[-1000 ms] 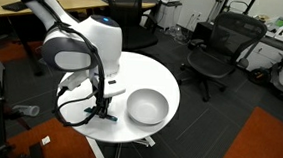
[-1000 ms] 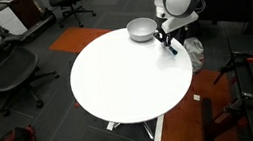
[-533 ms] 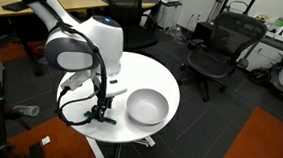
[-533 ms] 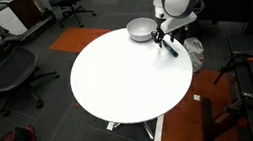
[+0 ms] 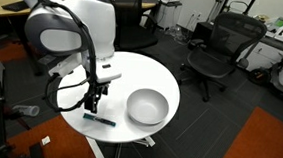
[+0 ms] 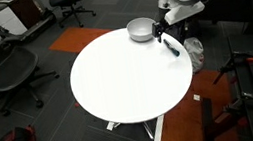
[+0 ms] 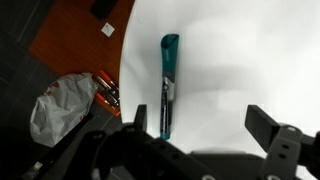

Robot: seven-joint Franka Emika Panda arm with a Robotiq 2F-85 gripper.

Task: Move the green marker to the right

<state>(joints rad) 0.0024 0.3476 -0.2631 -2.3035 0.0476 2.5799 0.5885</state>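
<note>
while the arm leans over its rim, table (image 5: 154, 74): round, white top; seen in both exterior views (image 6: 118, 82)
arm (image 5: 72, 36): white, bulky; stands over the table's 9 o'clock side in an exterior view, wrist pointed down
office chair (image 5: 220, 49): black mesh; on the floor at 2 o'clock of the table, well apart from it
grey bag (image 7: 64, 106): crumpled, on the floor off the table edge; at 8 o'clock in the wrist view
grey bowl (image 5: 147, 106): upright on the table; at about 4 o'clock of the top in one exterior view, at the 1 o'clock rim in another (image 6: 141, 29)
gripper (image 7: 198, 120): jaws spread wide with nothing between the pads; raised above the table, just over the marker, apart from it (image 5: 94, 104)
green marker (image 7: 167, 85): lies flat on the white top near the edge; teal end at 12 o'clock, dark end at 6 o'clock in the wrist view, that low end close by one finger (image 7: 132, 140); at 8 o'clock of the bowl in an exterior view (image 5: 100, 117); at 4 o'clock of the bowl, near it but not touching, in another (image 6: 171, 48)
</note>
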